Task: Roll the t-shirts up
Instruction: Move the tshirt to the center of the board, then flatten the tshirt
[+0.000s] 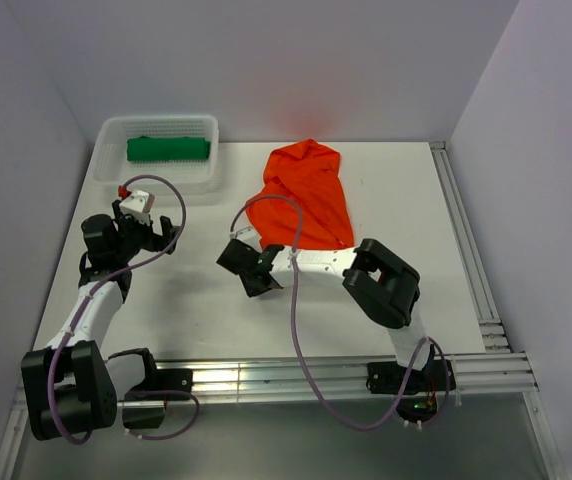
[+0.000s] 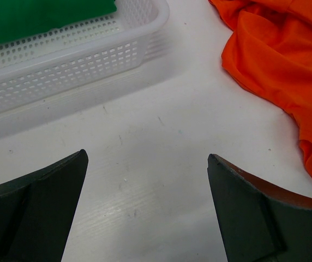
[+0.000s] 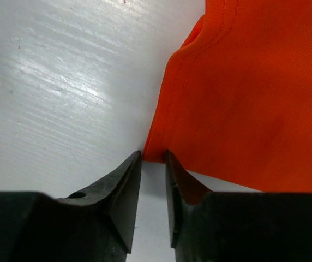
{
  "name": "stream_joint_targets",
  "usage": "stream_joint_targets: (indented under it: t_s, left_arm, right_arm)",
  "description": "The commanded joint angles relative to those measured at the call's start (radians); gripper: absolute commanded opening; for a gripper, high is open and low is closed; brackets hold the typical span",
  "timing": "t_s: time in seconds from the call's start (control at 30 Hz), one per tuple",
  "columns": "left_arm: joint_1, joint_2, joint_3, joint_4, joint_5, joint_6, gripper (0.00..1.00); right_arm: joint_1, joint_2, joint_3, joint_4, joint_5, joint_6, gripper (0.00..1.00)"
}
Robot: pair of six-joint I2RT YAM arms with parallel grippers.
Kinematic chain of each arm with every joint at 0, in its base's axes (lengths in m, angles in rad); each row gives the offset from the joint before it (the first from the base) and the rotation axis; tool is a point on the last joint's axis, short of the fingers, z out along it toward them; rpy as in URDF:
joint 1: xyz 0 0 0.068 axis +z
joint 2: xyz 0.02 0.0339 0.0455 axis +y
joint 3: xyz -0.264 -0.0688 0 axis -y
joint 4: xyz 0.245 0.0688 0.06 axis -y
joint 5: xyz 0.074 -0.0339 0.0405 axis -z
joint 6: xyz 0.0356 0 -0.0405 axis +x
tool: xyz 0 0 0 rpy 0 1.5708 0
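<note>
The orange-red t-shirt (image 1: 306,195) lies crumpled and loosely folded on the white table, at the back centre. My right gripper (image 1: 245,240) is at its near left corner. In the right wrist view the jaws of the right gripper (image 3: 153,155) stand a narrow gap apart, with the corner of the orange-red shirt (image 3: 254,93) right at their tips. The dark green t-shirt (image 1: 168,149) lies rolled inside the white mesh basket (image 1: 206,126). My left gripper (image 1: 151,228) is wide open and empty over bare table in front of the basket, and shows in its own wrist view (image 2: 148,158).
The basket wall (image 2: 74,65) is just beyond my left fingers, with the green t-shirt (image 2: 36,16) inside it and the orange-red t-shirt (image 2: 287,60) off to their right. Metal rails (image 1: 466,250) run along the right and near table edges. Grey walls enclose the table.
</note>
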Motion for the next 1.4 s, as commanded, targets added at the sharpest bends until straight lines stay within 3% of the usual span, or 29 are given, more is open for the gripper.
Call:
stream_joint_targets:
  t_s: [0.0, 0.07, 0.17, 0.27, 0.37, 0.47, 0.6, 0.77, 0.9, 1.03, 1.27, 1.37]
  left_arm:
    - [-0.004, 0.006, -0.005, 0.020, 0.003, 0.016, 0.97]
    - [-0.003, 0.009, -0.004, 0.020, 0.003, 0.016, 0.97]
    - [-0.004, 0.012, -0.004, 0.018, 0.011, 0.019, 0.98]
    - [-0.017, 0.009, -0.007, 0.032, -0.001, 0.022, 0.97]
    - [-0.090, 0.010, 0.004, 0.038, -0.032, 0.029, 0.97]
    - [-0.200, 0.039, 0.038, 0.044, -0.056, 0.064, 0.96]
    - [-0.357, 0.052, 0.062, 0.092, -0.102, 0.109, 0.94]
    - [-0.472, 0.101, 0.079, 0.181, -0.124, 0.147, 0.95]
    - [-0.495, 0.160, 0.134, 0.243, 0.005, 0.151, 0.93]
    - [-0.536, 0.236, 0.268, 0.146, 0.072, 0.137, 0.96]
    - [-0.717, 0.308, 0.181, 0.305, -0.081, 0.118, 0.95]
    - [-0.736, 0.368, 0.204, 0.305, -0.092, 0.065, 0.92]
  right_arm:
    - [-0.007, 0.025, 0.038, -0.017, 0.039, 0.014, 0.29]
    - [-0.013, 0.030, 0.030, -0.010, 0.041, 0.026, 0.25]
    - [-0.028, 0.019, -0.002, -0.004, 0.050, 0.041, 0.00]
    - [-0.022, -0.083, -0.045, -0.002, 0.091, 0.034, 0.00]
    - [-0.013, -0.293, -0.100, -0.059, 0.125, 0.038, 0.00]
    - [-0.021, -0.519, -0.059, -0.201, 0.172, 0.032, 0.00]
    - [-0.100, -0.617, 0.005, -0.327, 0.162, -0.014, 0.00]
    - [-0.208, -0.689, 0.084, -0.387, 0.159, -0.060, 0.00]
    - [-0.245, -0.722, 0.159, -0.434, 0.143, -0.095, 0.00]
    - [-0.258, -0.723, 0.222, -0.487, 0.166, -0.092, 0.00]
    - [-0.277, -0.752, 0.219, -0.464, 0.146, -0.058, 0.00]
    - [-0.298, -0.754, 0.252, -0.468, 0.130, -0.054, 0.00]
